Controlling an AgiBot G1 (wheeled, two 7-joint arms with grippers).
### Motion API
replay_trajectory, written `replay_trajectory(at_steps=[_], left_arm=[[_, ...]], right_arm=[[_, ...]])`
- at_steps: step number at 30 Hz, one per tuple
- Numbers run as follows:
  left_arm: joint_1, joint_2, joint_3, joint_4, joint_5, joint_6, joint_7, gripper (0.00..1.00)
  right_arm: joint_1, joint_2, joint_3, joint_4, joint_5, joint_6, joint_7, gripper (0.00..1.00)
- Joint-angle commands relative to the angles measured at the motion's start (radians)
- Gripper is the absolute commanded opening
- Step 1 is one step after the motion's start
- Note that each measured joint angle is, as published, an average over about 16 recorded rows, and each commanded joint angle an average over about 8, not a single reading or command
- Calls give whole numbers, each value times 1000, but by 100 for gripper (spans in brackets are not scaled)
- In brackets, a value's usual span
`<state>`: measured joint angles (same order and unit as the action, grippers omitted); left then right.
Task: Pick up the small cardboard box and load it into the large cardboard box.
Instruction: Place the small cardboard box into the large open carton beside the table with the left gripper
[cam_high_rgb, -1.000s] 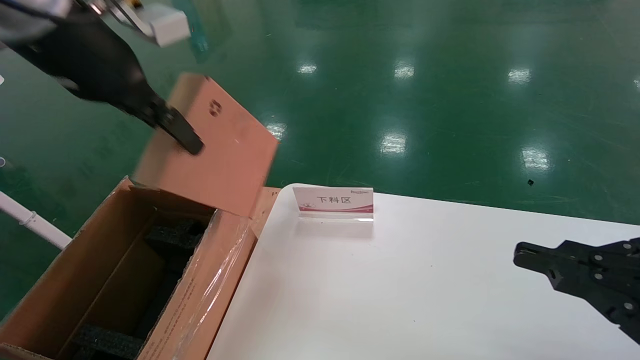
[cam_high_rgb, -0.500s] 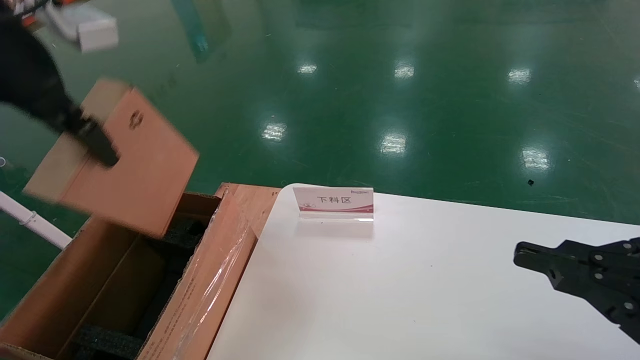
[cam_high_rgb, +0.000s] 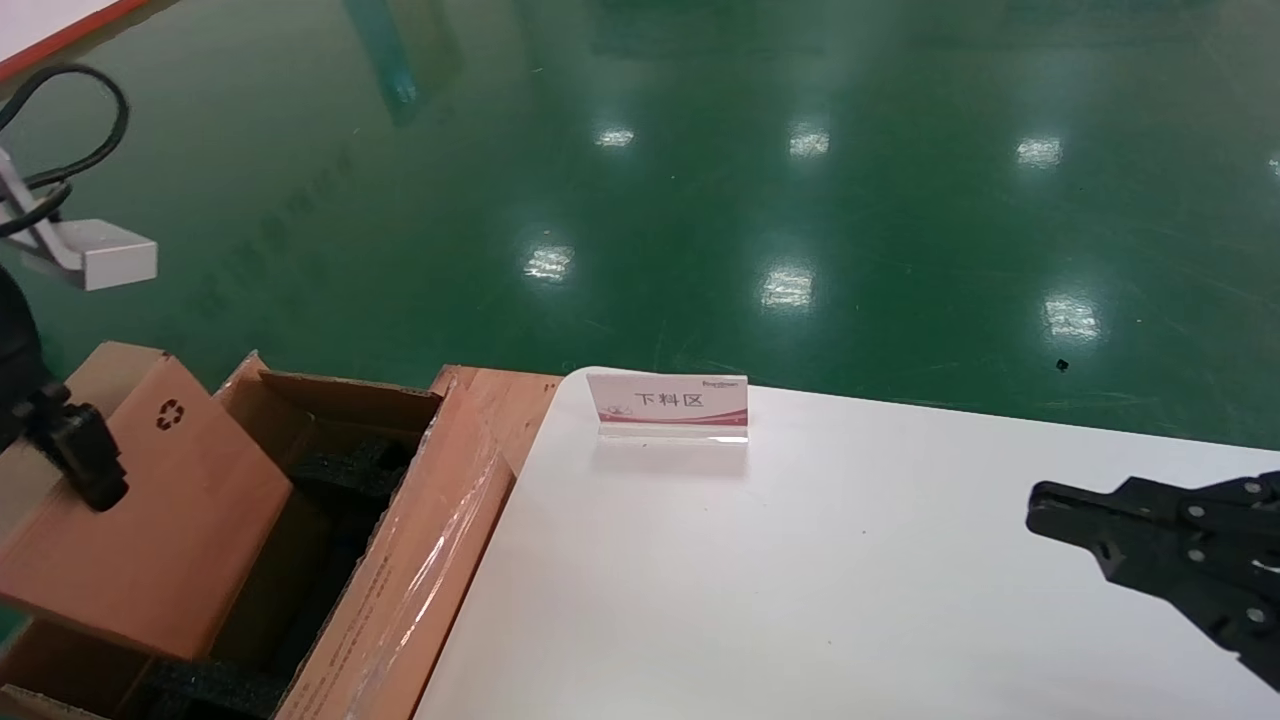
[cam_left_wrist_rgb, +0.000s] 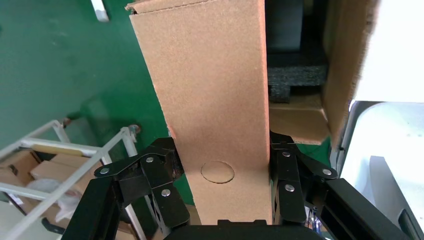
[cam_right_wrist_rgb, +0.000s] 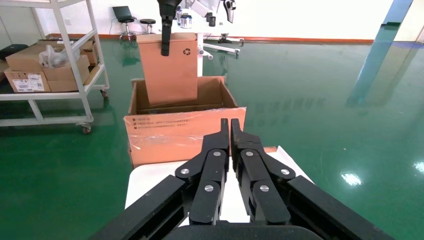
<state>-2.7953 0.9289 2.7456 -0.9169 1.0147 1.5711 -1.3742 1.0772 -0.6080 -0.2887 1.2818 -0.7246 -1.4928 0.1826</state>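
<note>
Now the left gripper (cam_left_wrist_rgb: 222, 187) is holding the small cardboard box (cam_high_rgb: 150, 520) by its upper edge, with one black finger (cam_high_rgb: 85, 460) pressing on the face that carries the recycling symbol (cam_high_rgb: 169, 414). In the left wrist view both fingers are closing flat against the two faces of the mailer, so the jaws are only as wide as the box is thick. The box is hanging tilted over the left end of the large cardboard box (cam_high_rgb: 400, 560), and its lower edge is reaching below the rim, near the black foam lining (cam_high_rgb: 350, 470). Beside it, toward the taped long flap (cam_high_rgb: 430, 570), the opening is leaving free room. The carton is standing just beside the rounded edge of the white table (cam_high_rgb: 800, 600), where a small sign stand (cam_high_rgb: 667, 404) is sitting. The right gripper (cam_right_wrist_rgb: 230, 132) is resting over the table's right side, with its fingers pressed together and gripping nothing.
</note>
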Motion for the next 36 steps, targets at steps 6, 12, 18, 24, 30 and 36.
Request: replay_trajectory(at_steps=[6,12,18,24,30,36], left_arm=[[61,-40,27,77,-17,-23,72,0],[145,-53,15,164,-33,-42,135,0],[235,-53,-1,264,-57,-49,196,0],[306,-46,-13,362,-76,-37,252,0],[362,-27,-19,445,-86,-21,294,0],[411,-13,-16,507,-88,-10,318,0]], right_arm=[[0,0,0,0,0,0,0,100],[0,0,-1,0,1,0,0,100],[0,1,-1,0,1,1,-1,100],[0,1,-2,0,1,1,-1,100],[0,1,-2,0,1,1,-1,100],[1,1,-2,0,2,1,-1,100]])
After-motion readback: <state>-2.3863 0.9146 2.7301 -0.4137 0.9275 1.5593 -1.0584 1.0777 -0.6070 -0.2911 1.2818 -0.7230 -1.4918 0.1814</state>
